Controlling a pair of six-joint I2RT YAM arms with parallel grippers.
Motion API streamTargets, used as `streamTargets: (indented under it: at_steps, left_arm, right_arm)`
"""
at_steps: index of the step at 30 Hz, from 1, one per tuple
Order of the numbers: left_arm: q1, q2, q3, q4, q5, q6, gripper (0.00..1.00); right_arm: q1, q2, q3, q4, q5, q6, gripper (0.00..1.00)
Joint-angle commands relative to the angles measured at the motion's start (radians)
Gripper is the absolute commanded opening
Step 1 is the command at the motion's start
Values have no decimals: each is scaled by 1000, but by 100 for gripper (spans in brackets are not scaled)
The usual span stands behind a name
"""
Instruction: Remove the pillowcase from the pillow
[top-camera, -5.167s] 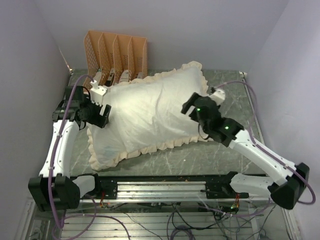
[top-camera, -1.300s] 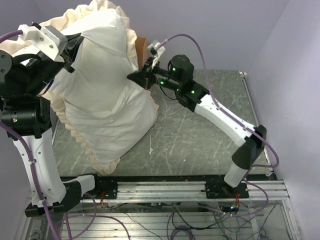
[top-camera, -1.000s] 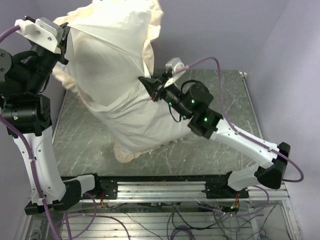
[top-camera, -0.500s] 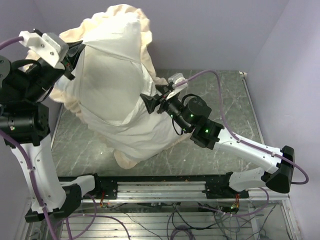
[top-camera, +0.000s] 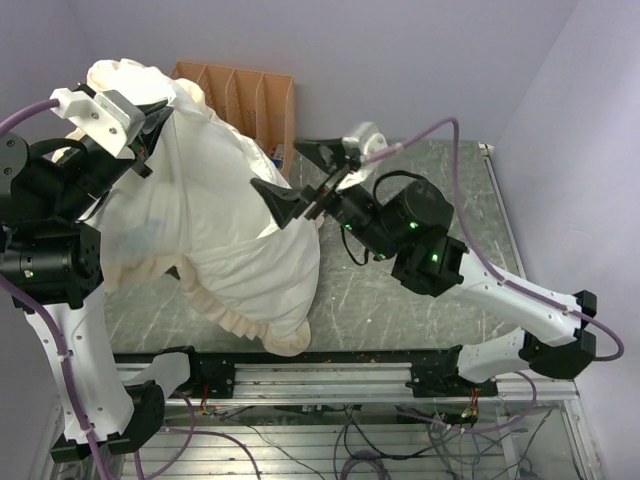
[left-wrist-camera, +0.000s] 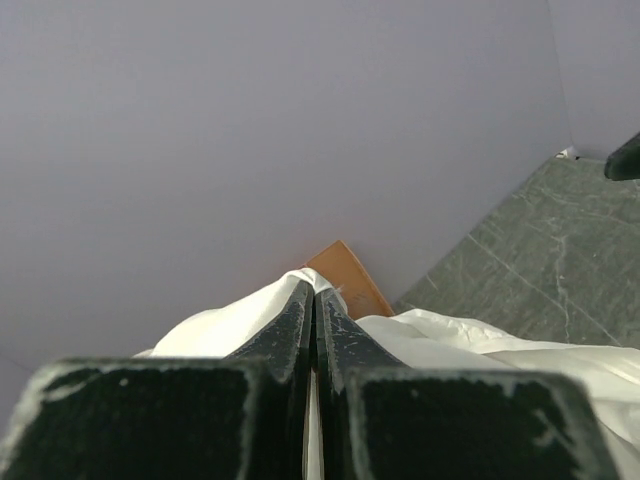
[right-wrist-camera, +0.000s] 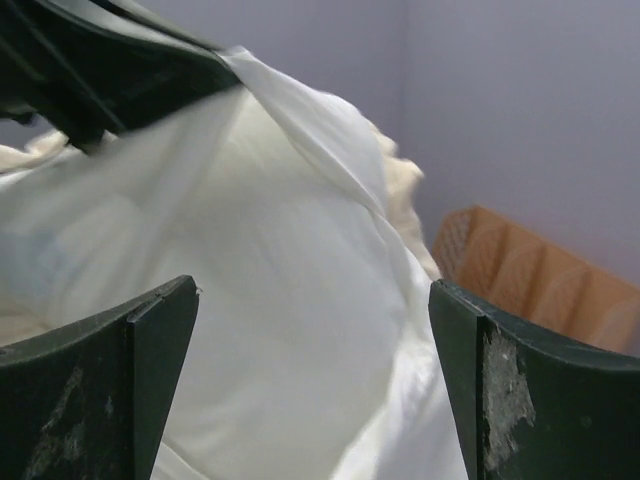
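Observation:
The cream pillowcase with its ruffled frill hangs in the air from my raised left gripper, which is shut on its upper edge. In the left wrist view the left gripper pinches white cloth between closed fingers. The pillow is hidden inside the case; only its bulge shows low down. My right gripper stands open just right of the hanging case, holding nothing. Seen from the right wrist, the right gripper faces the pillowcase with its jaws wide apart.
An orange slotted organizer stands against the back wall behind the case, and shows as well as the organizer in the right wrist view. The grey marbled table lies below. Purple walls close in on the left, back and right.
My right gripper has opened and let go of the cloth, and has moved up and to the left. The hanging case has been lifted; the left gripper has shut on it.

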Motion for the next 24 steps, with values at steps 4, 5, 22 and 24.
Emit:
streamTargets:
  at_steps: [4, 5, 22, 24]
  left_arm:
    - [4, -29, -11, 115, 32, -9, 7]
    - [3, -30, -11, 114, 32, -9, 7]
    - [3, -42, 1, 68, 43, 11, 7]
    - [3, -46, -8, 62, 41, 21, 7]
  right_arm:
    - [-101, 249, 389, -360, -370, -9, 100]
    - [-138, 281, 441, -390, -418, 18, 100]
    - [-341, 665, 775, -453, -923, 208, 100]
    - [-341, 695, 781, -426, -996, 236, 100]
